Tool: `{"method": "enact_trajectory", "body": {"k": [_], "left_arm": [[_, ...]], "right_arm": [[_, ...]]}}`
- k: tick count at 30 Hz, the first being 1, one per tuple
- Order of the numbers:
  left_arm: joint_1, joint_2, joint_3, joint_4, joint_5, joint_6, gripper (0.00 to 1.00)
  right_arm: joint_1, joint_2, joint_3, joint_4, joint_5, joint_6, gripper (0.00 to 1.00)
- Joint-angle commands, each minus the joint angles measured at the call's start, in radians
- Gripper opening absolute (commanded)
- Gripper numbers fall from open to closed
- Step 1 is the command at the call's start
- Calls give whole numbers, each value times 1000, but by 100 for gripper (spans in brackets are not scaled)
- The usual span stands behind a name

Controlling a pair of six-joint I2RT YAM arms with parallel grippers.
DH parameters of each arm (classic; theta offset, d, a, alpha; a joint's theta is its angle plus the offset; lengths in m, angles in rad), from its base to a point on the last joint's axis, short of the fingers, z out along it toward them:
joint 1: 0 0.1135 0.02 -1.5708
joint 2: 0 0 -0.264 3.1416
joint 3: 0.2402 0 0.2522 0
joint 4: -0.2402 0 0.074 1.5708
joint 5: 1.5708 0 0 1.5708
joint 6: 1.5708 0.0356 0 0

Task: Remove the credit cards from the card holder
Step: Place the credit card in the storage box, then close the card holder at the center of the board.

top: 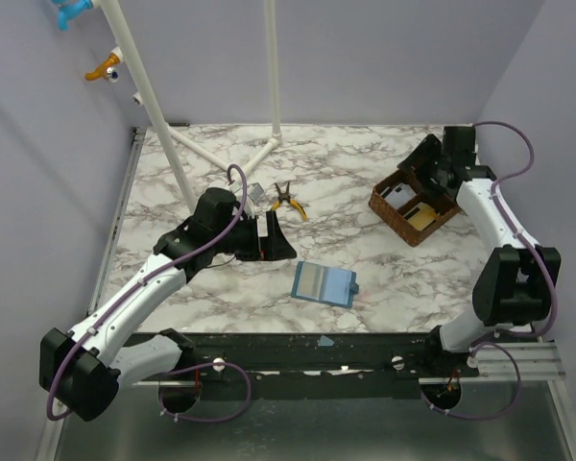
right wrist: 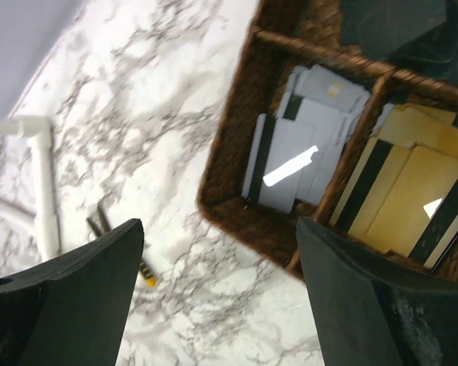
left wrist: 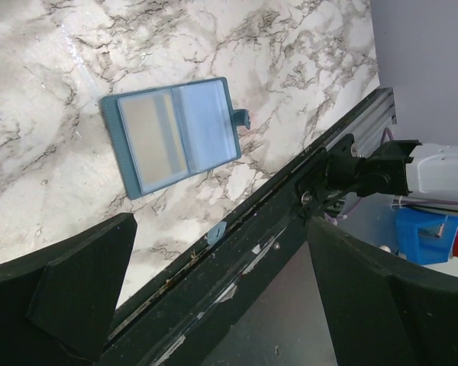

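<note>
While the left gripper (top: 273, 237) hovers above the marble table (top: 355, 173) with fingers spread apart, the card holder (top: 324, 283) lies open near the front edge, and the right gripper (right wrist: 217, 229), fingers apart, hangs over the brown tray (top: 389, 213) of cards (right wrist: 290, 152).

Bare marbled tabletop (top: 403, 279) rings the flat blue rectangular card holder (top: 324, 283); black left gripper (top: 280, 238) near its far-left, yellow-handled pliers (top: 288, 200) beyond, brown woven tray (top: 389, 213) far-right.

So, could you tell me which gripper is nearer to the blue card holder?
Left. The left gripper hovers just beyond the card holder, to its left; the right gripper is farther off, over the brown tray.
</note>
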Motion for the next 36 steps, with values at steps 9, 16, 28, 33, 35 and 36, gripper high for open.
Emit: {"method": "enact_trajectory", "body": {"k": [9, 16, 28, 33, 35, 36], "left_arm": [[5, 49, -33, 50, -53, -16, 99], [5, 87, -51, 70, -63, -20, 99], [5, 157, -95, 123, -62, -33, 99], [6, 194, -102, 142, -52, -38, 98], [3, 206, -105, 149, -52, -38, 99], [3, 213, -106, 152, -52, -38, 98]], "right_arm": [[342, -290, -242, -128, 141, 33, 90], [582, -367, -339, -187, 223, 138, 93], [878, -494, -536, -253, 334, 421, 94], [977, -434, -553, -271, 401, 512, 94], [990, -417, -566, -264, 423, 535, 93], [991, -412, -577, -256, 426, 542, 93]]}}
